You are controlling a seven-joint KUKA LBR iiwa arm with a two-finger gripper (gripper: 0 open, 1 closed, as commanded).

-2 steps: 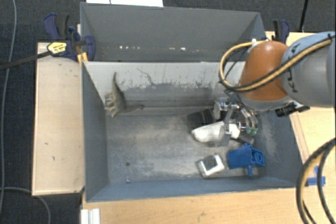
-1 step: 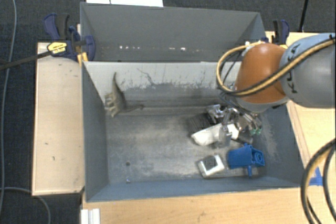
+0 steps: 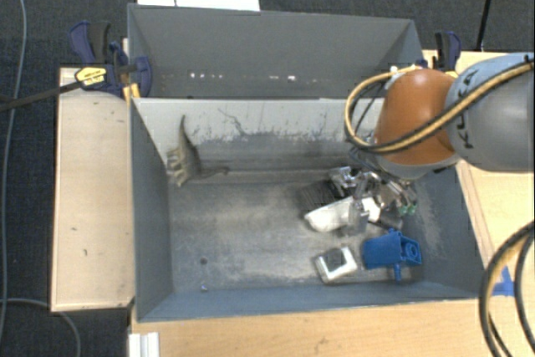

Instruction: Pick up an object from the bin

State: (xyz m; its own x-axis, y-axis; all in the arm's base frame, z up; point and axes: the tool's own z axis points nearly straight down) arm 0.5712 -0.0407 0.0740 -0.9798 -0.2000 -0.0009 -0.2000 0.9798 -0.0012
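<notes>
The arm (image 3: 495,119) is reaching in from the right, its orange cover (image 3: 414,119) hanging over the right side of the bin (image 3: 242,251), and the fingers (image 3: 364,198) are sitting low among a small cluster of things on the bin floor. I'm looking hard at those fingers and I cannot tell whether they are spread or pressed together; the metal parts and the clutter are blending into one another.

A white rounded object (image 3: 328,217) is lying right against the fingers, on their camera-left side, touching or very nearly so. Just behind it, toward the back wall from the fingers, a black object (image 3: 313,196) is resting. In front of the fingers, toward the near wall, a blue plastic piece (image 3: 391,252) is lying, and just beside that a small grey square block with a white face (image 3: 336,263). Far off to the camera-left of the fingers, well apart, a grey bent metal piece (image 3: 177,160) is leaning in the back corner.

By the look of it, this is the grasping step: the fingers are down at pick height, and the white rounded object is looking like the likeliest pick, though nothing is plainly showing between them. The next move is calling for a firm close on one thing only, then a straight lift. The risk, I'm judging, is the crowding: the black object could be nudged or dragged up with the pick.
</notes>
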